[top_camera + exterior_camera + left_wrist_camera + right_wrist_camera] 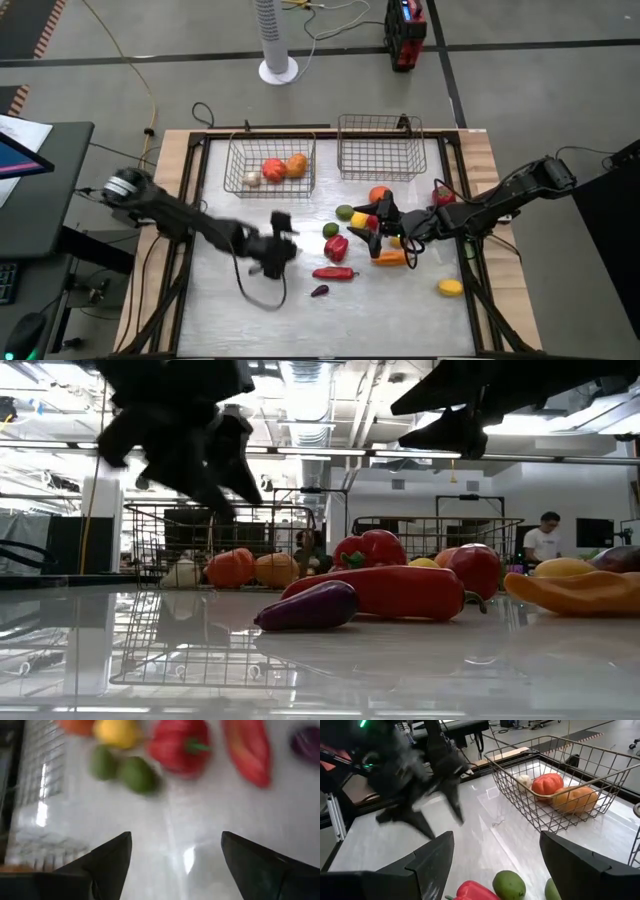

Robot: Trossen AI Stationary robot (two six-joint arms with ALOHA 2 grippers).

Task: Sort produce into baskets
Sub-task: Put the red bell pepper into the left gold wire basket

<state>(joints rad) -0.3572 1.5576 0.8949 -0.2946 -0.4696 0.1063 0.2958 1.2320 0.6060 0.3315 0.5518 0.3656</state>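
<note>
Over by the table's middle, the left gripper (281,243) hangs wide open and empty, with the red bell pepper (336,247) just off at its 3 o'clock, while the right gripper (377,224), also spread empty, hovers over the produce pile

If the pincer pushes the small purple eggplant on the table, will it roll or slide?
The purple eggplant lies on its side and looks rounded, so it would probably roll sideways. The table looks glossy, so a push along its length may make it slide. It seems small, likely light.
</note>
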